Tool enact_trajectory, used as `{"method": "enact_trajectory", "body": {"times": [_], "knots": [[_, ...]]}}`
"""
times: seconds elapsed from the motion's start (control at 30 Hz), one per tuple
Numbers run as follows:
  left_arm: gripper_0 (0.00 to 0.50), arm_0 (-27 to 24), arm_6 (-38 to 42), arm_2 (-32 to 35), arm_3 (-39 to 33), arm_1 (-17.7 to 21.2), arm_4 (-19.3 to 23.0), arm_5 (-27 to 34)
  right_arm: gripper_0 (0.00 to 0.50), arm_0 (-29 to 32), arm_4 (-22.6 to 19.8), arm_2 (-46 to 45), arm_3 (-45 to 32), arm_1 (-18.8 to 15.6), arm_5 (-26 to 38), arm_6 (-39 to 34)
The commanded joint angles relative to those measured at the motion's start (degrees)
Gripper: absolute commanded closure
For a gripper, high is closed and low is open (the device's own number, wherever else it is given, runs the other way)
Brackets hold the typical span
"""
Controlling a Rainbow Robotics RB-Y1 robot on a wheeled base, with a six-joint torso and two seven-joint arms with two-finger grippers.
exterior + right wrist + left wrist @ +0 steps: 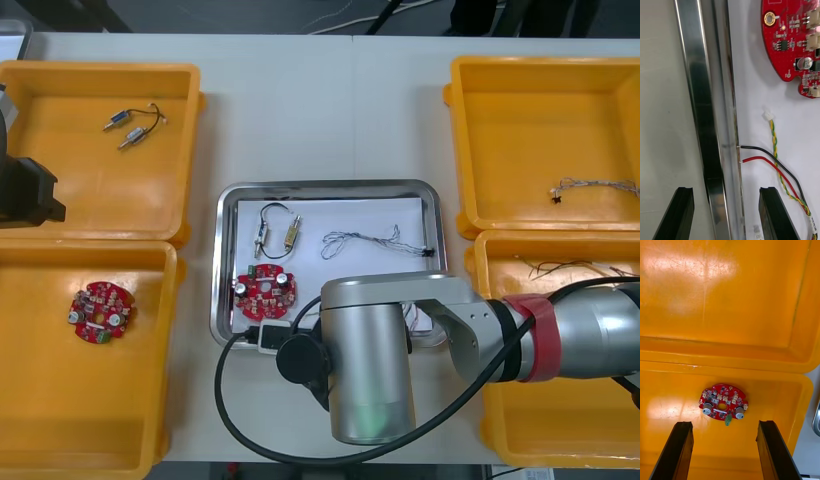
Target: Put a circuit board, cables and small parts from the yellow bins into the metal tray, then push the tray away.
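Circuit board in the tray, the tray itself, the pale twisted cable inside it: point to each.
Circuit board (265,288): front view, centre of disc.
Metal tray (330,187): front view, far rim.
Twisted cable (372,240): front view, mid-length.

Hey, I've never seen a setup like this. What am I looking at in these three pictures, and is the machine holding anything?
This is a two-armed robot at a light table. The wide picture looks down from above the arms. The two upright pictures come from a camera on each wrist, with that arm's black fingers at the bottom. Four yellow bins stand at the sides, two each, with a metal tray between them. In the tray lie a red circuit board, cables and small metal parts. A second board lies in the near left bin. The right gripper is open, one finger on each side of the tray's rim. The left gripper is open over that bin. Nothing is held.
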Motion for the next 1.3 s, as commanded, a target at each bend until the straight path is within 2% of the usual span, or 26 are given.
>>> {"method": "enact_trajectory", "body": {"times": [0.03,0.2,0.27,0.3,0.33,0.37,0.4,0.43,0.5,1.03,1.3], "knots": [[0.0,0.7,-2.9,1.5,-1.4,2.5,0.4,0.4,0.0,-1.7,0.6,1.1,-0.3,1.3,-0.5,0.1],[0.0,0.7,-2.9,1.5,-1.4,2.5,0.4,0.4,0.002,-1.7,0.6,1.2,-0.3,1.3,-0.5,-0.2],[0.0,0.7,-2.9,1.5,-1.4,2.5,0.4,0.4,0.037,-1.7,0.6,1.2,-0.3,1.3,-0.5,-0.3],[0.0,0.7,-2.9,1.5,-1.4,2.5,0.4,0.4,0.09,-1.6,0.6,1.2,-0.3,1.3,-0.5,-0.4],[0.0,0.7,-2.9,1.5,-1.4,2.5,0.4,0.4,0.194,-1.6,0.6,1.2,-0.3,1.3,-0.5,-0.4],[0.0,0.7,-2.9,1.5,-1.4,2.5,0.4,0.4,0.25,-1.6,0.6,1.3,-0.3,1.2,-0.5,-0.5],[0.0,0.7,-2.9,1.5,-1.4,2.5,0.4,0.4,0.373,-1.6,0.6,1.2,-0.3,1.2,-0.5,-0.6],[0.0,0.7,-2.9,1.5,-1.4,2.5,0.4,0.4,0.452,-1.5,0.6,1.2,-0.3,1.3,-0.5,-0.6],[0.0,0.7,-2.9,1.5,-1.4,2.5,0.4,0.4,0.493,-1.6,0.7,1.2,-0.3,1.3,-0.5,-0.6],[0.0,0.7,-2.9,1.5,-1.4,2.5,0.4,0.4,0.5,-2.9,4.3,1.2,-0.8,-0.9,-2.6,0.5],[0.0,0.7,-2.9,1.5,-1.4,2.5,0.4,0.4,0.5,-5.0,4.5,1.2,-0.8,-2.5,-4.6,1.2]]}}
